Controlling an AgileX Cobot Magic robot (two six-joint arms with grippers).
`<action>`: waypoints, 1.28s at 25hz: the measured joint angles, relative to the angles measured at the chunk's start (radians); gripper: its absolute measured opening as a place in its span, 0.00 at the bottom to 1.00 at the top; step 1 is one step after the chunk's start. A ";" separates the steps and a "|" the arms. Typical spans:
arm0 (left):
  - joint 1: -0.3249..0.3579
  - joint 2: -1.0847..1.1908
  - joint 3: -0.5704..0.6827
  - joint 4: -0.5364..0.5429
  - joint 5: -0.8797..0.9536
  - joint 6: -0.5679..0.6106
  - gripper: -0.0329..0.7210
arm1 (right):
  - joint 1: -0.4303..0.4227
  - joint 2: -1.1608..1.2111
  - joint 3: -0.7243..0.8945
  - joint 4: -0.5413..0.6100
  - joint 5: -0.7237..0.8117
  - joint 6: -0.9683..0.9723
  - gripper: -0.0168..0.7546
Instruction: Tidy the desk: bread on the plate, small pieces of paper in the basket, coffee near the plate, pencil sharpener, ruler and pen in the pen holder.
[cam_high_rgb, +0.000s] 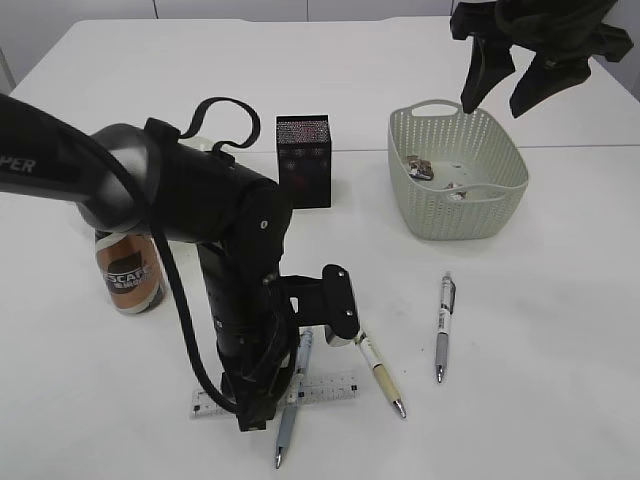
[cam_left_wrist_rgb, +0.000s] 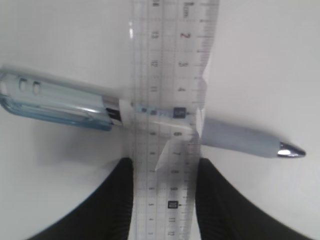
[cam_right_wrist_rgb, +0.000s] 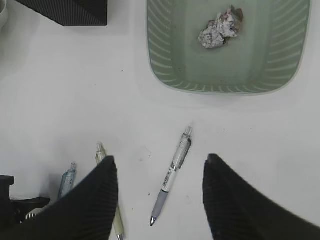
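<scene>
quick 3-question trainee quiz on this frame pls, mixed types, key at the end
1. True or false: the basket is empty.
2. Multiple choice: the left gripper has its fingers on either side of A) the coffee can, B) the transparent ruler, C) the pen holder.
3. How many pens lie on the table in the exterior view?

Key:
1. False. Crumpled paper lies inside it.
2. B. The ruler lies across a blue pen.
3. Three: the blue pen under the ruler, a yellowish pen and a grey pen.

A bare white table (cam_high_rgb: 560, 330) spreads under everything, meeting pale panels behind.
</scene>
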 joint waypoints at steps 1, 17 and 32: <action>0.000 0.000 -0.001 0.000 0.002 0.000 0.40 | 0.000 0.000 0.000 0.000 0.000 0.000 0.54; 0.000 0.015 -0.084 -0.019 0.070 -0.048 0.39 | 0.000 0.000 0.000 0.000 0.000 0.000 0.54; 0.000 0.011 -0.084 -0.019 0.151 -0.121 0.39 | 0.000 0.000 0.000 0.000 0.000 0.000 0.54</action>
